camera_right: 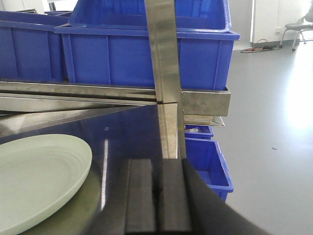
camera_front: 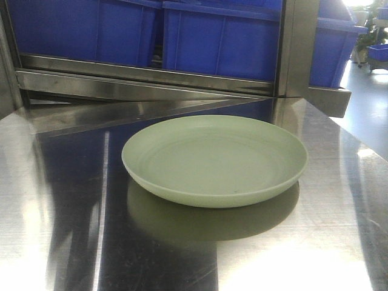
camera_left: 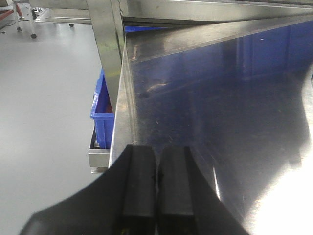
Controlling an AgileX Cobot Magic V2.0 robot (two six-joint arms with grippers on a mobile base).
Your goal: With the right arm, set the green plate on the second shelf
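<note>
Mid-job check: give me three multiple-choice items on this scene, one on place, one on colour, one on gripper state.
1. Where is the plate?
A on the steel surface
B on the floor
C leaning against a post

2. What colour are the bins behind it?
A red
B blue
C grey

3. How is the right gripper?
A open
B shut on the plate
C shut, empty

Answers:
1 A: it lies flat on the steel.
2 B: blue walls show behind it.
3 C: its fingers meet, and the plate lies apart to their left.
</note>
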